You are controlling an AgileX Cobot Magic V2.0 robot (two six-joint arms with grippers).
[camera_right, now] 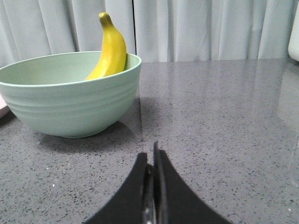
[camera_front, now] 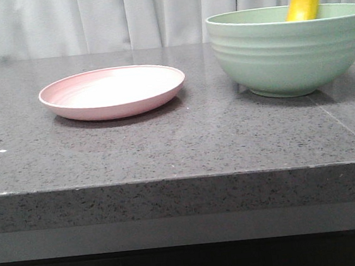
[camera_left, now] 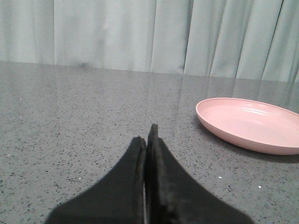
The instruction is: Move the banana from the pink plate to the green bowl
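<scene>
One curved yellow banana stands propped against the far inner wall of the ridged mint-green bowl, long axis near upright, stem up. Right end effector is nearer, fingers together and empty; left end effector likewise. Round pink plate is bare.

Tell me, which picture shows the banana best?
The right wrist view. There the banana shows from its stem down to where it leans inside the green bowl. The front view cuts off its top at the picture's edge. The left wrist view shows no banana, only the pink plate.
</scene>
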